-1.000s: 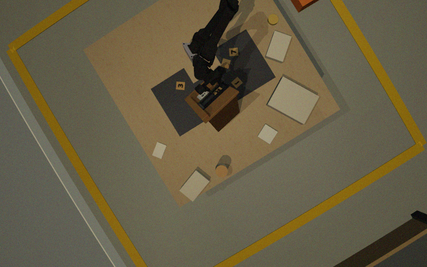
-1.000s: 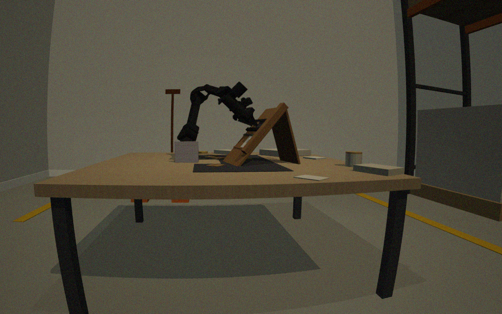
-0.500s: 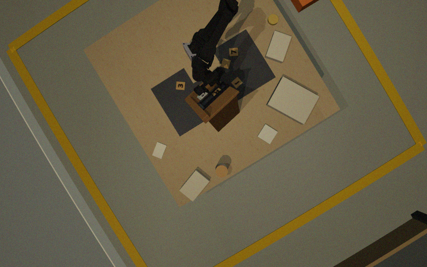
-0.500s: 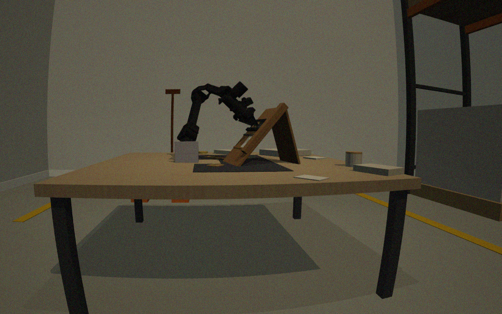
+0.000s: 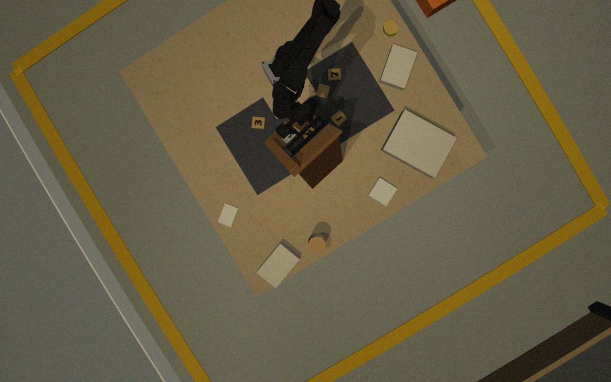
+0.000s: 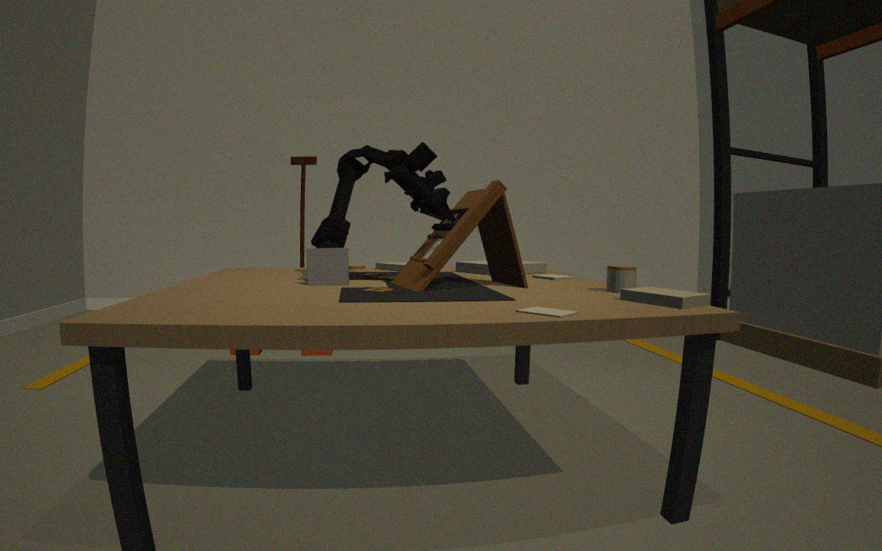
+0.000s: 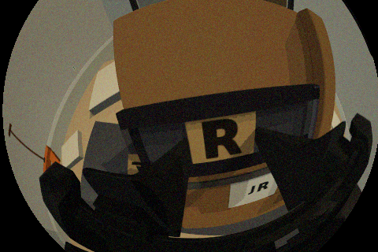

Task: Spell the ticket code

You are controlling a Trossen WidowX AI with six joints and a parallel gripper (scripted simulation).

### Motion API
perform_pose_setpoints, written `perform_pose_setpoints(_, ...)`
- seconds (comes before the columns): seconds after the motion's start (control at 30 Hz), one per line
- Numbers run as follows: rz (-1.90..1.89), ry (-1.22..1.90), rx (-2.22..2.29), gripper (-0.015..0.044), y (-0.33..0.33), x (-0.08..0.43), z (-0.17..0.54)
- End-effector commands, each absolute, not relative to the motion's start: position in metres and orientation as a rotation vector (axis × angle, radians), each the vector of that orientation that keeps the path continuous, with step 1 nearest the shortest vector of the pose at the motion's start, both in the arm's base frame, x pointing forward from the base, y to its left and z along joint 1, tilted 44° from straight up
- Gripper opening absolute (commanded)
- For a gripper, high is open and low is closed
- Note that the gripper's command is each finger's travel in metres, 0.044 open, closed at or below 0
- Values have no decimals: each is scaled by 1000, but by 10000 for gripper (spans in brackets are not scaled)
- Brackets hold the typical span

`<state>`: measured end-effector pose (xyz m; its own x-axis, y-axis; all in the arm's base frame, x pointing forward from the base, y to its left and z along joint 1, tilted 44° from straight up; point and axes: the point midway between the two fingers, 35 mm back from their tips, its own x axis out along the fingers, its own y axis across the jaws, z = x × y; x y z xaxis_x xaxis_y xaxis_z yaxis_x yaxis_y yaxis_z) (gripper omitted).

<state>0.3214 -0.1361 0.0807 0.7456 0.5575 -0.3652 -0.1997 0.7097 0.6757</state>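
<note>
My gripper (image 7: 223, 138) (image 6: 453, 217) is shut on the R tile (image 7: 221, 135) (image 5: 308, 132), one finger at each side. The upright R tile lies between the two dark bars of the letter rail (image 7: 220, 102), on the tilted wooden board (image 7: 213, 47) (image 6: 492, 198). The channel to its right, towards the wooden end wall, shows no tile in the wrist view. The ticket (image 7: 240, 197) below the rail shows JR; a finger is close to its right edge. Tile 3 (image 5: 258, 122), tile 7 (image 5: 334, 74), tile 1 (image 5: 338, 118) and a tile with an unreadable face (image 5: 323, 90) lie off the board.
Dark mats (image 5: 251, 152) (image 5: 369, 104) lie under and beside the board. White blocks and cards (image 5: 419, 142) (image 5: 399, 66) (image 5: 382, 191) (image 5: 278, 265) (image 5: 228, 214), a round can (image 5: 316, 243) (image 6: 621, 279) and a yellow disc (image 5: 390, 27) stand around on the counter (image 5: 179, 109).
</note>
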Motion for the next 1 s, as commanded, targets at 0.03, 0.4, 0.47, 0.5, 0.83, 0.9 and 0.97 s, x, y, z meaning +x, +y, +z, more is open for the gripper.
perform_pose_setpoints(0.03,453,585,649,0,-139,323,81)
perform_pose_setpoints(0.4,453,585,648,0,-144,324,77)
perform_pose_setpoints(0.47,453,585,648,0,-144,325,76)
perform_pose_setpoints(0.5,453,585,648,0,-145,325,76)
perform_pose_setpoints(0.83,453,585,648,0,-149,326,72)
perform_pose_setpoints(0.9,453,585,648,0,-149,326,71)
perform_pose_setpoints(0.97,453,585,648,0,-150,326,71)
